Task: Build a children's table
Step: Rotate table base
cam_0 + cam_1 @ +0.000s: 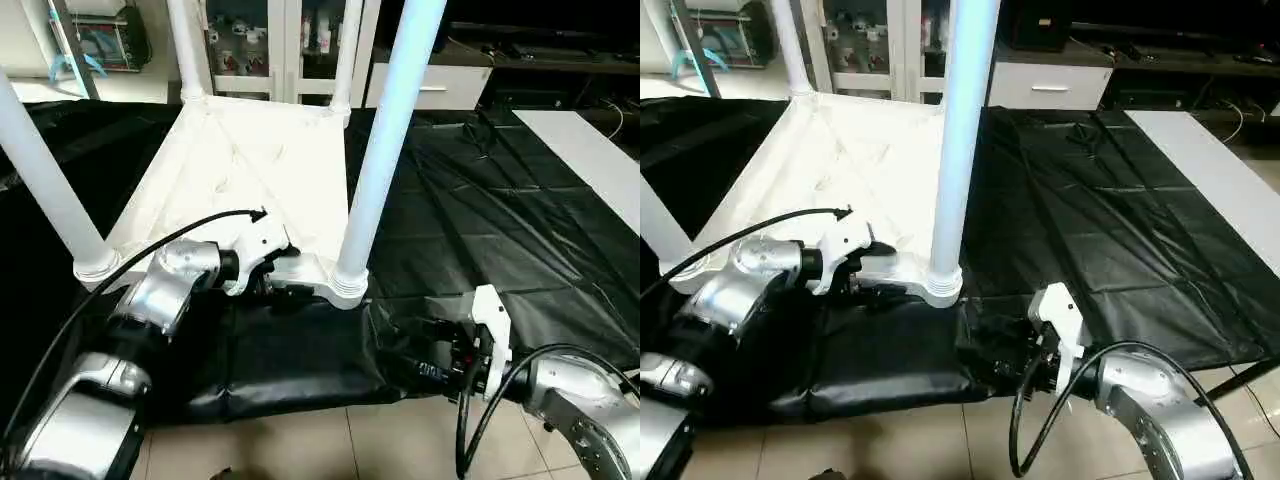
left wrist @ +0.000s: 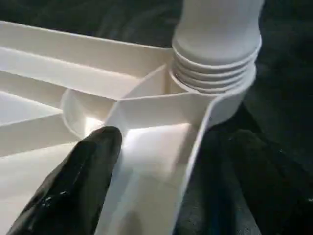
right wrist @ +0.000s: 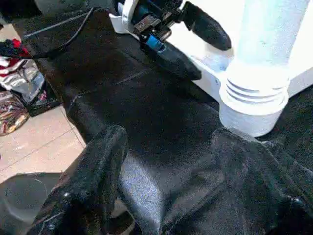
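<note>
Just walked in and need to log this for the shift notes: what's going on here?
A humanoid robot is building a children's table, which lies upside down on a black-covered work table with four legs standing up. The left gripper straddles the tabletop's near rim beside the nearest leg. The right gripper waits open, empty, just short of that corner.

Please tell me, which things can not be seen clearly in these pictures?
- Leg tops: cut off by the top edge of the eye views.
- Table's upper face: it lies upside down on the black cloth.
- Left pincer: whether it really clamps the rim is unclear.
</note>
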{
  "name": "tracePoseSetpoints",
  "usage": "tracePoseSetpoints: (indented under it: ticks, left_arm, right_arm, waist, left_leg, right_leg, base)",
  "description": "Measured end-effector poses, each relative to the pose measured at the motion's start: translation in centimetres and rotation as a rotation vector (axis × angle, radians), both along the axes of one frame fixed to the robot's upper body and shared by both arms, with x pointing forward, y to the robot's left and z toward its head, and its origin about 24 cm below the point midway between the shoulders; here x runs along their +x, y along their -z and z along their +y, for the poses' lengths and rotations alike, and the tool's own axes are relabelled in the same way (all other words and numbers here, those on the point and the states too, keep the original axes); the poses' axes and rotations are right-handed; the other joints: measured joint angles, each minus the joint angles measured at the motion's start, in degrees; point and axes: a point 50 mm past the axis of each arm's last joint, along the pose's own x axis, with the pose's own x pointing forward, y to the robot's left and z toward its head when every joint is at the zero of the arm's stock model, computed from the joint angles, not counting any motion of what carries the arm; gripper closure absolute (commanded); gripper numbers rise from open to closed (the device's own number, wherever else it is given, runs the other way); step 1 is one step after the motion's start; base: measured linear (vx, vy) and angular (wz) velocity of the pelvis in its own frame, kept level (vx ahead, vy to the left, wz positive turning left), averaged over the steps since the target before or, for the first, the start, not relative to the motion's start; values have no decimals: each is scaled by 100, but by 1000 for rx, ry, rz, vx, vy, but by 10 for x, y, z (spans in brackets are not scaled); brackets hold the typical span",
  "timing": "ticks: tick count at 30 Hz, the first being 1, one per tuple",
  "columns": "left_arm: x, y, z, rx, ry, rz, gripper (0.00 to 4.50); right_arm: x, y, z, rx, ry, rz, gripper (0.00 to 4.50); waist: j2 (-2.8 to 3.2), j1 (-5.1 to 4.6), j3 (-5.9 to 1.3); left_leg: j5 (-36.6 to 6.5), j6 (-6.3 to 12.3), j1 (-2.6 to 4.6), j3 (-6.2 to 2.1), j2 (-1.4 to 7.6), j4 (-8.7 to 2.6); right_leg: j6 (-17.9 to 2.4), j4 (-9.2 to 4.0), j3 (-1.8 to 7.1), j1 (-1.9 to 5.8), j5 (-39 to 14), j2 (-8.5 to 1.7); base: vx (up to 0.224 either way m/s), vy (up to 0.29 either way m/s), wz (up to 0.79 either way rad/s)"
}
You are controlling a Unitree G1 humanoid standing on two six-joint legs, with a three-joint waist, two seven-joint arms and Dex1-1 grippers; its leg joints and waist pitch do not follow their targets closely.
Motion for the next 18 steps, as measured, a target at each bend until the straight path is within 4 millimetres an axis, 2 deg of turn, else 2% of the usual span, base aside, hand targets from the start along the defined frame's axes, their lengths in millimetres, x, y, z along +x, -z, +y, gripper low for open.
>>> tracePoseSetpoints:
  ticks: [4,18]
  left_arm:
    - [1,1,5,36,-9,34,103]
    - [3,7,11,66,-46,73,234]
  right_arm:
    - [1,-1,-3,-8,5,-7,139]
    - [7,-2,-5,-17,8,-20,139]
  waist:
    - [6,-13,-2]
    - [6,0,-2]
  left_leg:
    - [0,0,2,1,1,1]
    - [1,1,1,3,2,2]
  right_leg:
    - [-1,3,0,1,0,0]
    - [-2,5,0,1,1,-1]
  base:
    - [0,0,0]
    - [0,0,0]
